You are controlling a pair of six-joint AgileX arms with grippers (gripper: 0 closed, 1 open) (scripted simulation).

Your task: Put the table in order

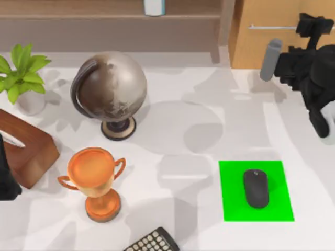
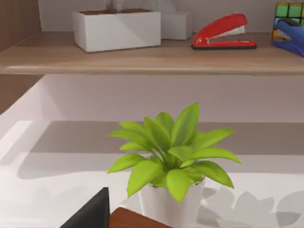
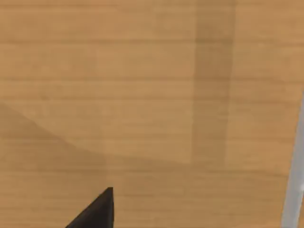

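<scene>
Beneath both hands, the white bench (image 1: 188,130), carrying the globe (image 1: 109,89), trophy (image 1: 95,180), green mat (image 1: 235,201), mouse (image 1: 256,188). Near the right hand (image 1: 319,125), the wooden drawer unit (image 3: 142,95), close ahead. Cannot tell how either hand stands. Left hand (image 1: 8,183) idle beside the plant (image 2: 171,152). Risk, likely: bumping the drawer front through a misjudged reach.

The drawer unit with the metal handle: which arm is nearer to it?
Right. The right arm is at the table's far right, just in front of the wooden drawer unit. The left arm is at the left edge, far away.
</scene>
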